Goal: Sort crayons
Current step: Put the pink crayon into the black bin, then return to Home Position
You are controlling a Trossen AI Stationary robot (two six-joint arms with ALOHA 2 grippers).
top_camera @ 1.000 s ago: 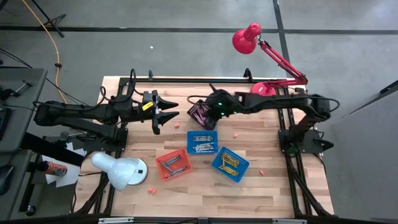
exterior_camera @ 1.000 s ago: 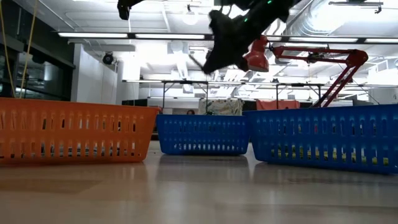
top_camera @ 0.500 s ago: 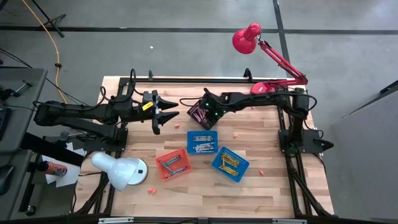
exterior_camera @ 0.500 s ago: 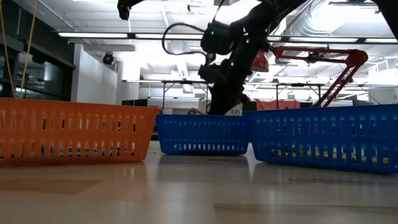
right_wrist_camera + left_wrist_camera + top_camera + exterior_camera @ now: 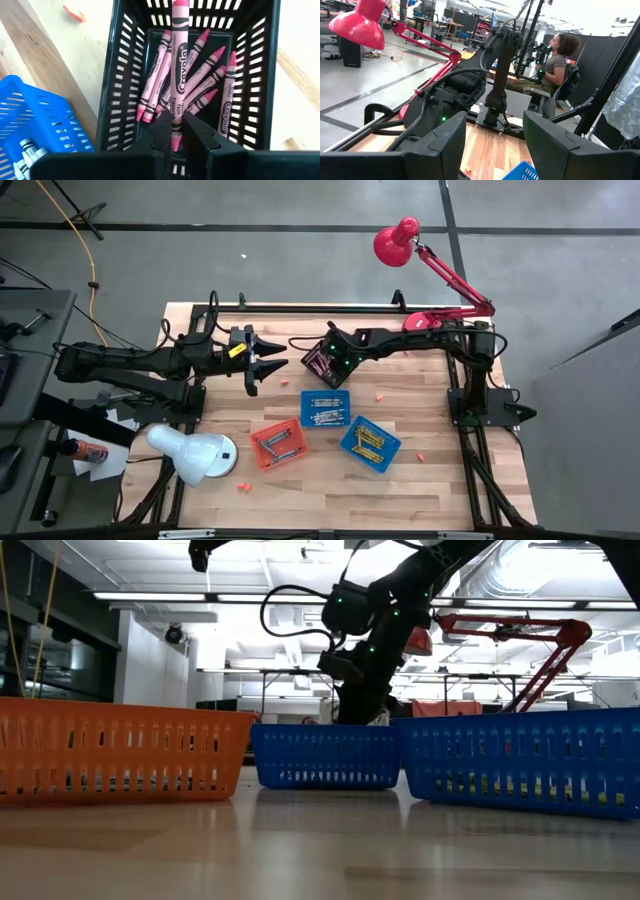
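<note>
Wooden table (image 5: 420, 490), bearing all items; red desk lamp (image 5: 397, 240) at its far edge, white lamp (image 5: 195, 453) at its near left corner; left arm waiting left of the black basket, left gripper (image 5: 272, 358) with fingers spread wide, holding nothing; right gripper (image 5: 173, 131) directly above the black basket (image 5: 114, 87), fingers pinched on a pink crayon (image 5: 178, 75), the crayon's lower end between the fingers; blue basket (image 5: 325, 408) just in front of the black basket, second blue basket (image 5: 370, 443) beyond that, orange basket (image 5: 278, 443) front-left; pink crayons (image 5: 206, 70) lying inside the black basket; stray orange bits (image 5: 379, 393) on bare wood right of it.
</note>
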